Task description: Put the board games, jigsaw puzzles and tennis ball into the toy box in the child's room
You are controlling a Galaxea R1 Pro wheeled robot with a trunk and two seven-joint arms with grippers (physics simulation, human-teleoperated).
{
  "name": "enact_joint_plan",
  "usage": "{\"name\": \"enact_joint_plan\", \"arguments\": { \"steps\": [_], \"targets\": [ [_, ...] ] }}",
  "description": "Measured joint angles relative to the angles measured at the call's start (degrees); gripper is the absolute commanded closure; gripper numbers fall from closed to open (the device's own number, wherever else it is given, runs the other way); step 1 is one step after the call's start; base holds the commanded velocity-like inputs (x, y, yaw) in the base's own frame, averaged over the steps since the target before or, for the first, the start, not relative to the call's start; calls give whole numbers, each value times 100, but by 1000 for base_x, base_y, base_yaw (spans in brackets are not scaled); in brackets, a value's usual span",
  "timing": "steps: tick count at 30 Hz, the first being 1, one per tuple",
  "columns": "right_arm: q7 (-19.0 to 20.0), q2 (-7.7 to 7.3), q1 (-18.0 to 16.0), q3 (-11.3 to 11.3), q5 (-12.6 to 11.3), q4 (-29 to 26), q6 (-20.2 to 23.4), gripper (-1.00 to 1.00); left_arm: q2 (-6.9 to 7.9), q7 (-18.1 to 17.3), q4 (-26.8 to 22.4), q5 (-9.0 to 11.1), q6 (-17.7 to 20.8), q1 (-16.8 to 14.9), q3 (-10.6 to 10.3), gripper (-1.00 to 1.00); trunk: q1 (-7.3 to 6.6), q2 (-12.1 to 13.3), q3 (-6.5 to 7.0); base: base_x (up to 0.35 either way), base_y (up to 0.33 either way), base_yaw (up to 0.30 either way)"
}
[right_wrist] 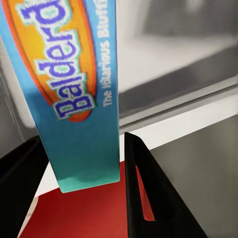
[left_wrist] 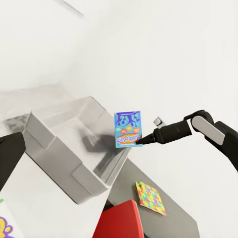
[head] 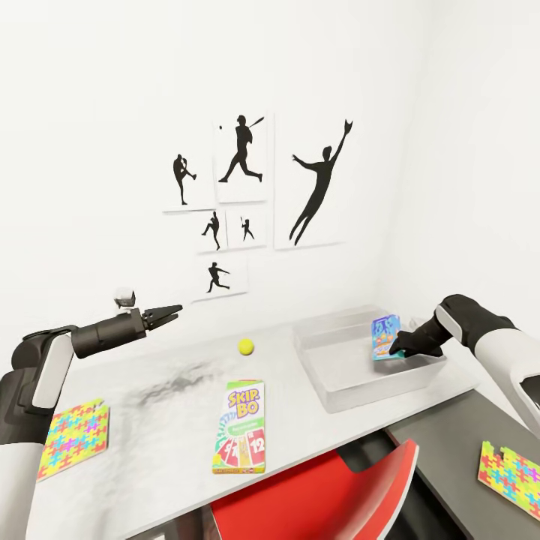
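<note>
While the right gripper (head: 395, 346) clamps the blue game (head: 385, 337) over the bin's (head: 352, 386) right rim, the left gripper (head: 171, 310), fingers wide open, hangs empty left of the ball (head: 246, 346).

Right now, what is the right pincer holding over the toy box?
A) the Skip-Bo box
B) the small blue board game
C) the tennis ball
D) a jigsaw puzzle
B: the right pincer grips the small blue board game upright at the toy box rim, while the Skip-Bo box and tennis ball lie on the table.
</note>
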Motion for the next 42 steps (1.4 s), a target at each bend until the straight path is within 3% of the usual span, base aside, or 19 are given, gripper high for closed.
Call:
{"name": "enact_joint_plan", "arguments": {
  "steps": [11,17,42],
  "targets": [
    [-8,10,-3,-17,-22,0,1,100,-4,0,0,4,0,0,24,-100,0,0,0,0,0,0],
    [-9,6,-2,-16,-14,0,0,100,-5,0,0,8,-1,0,25,-100,131,-239,-108,0,0,0],
    [-17,-9,-132,-17,-11,45,0,100,22,0,0,11,0,0,34,-100,132,-241,-108,0,0,0]
  ]
}}
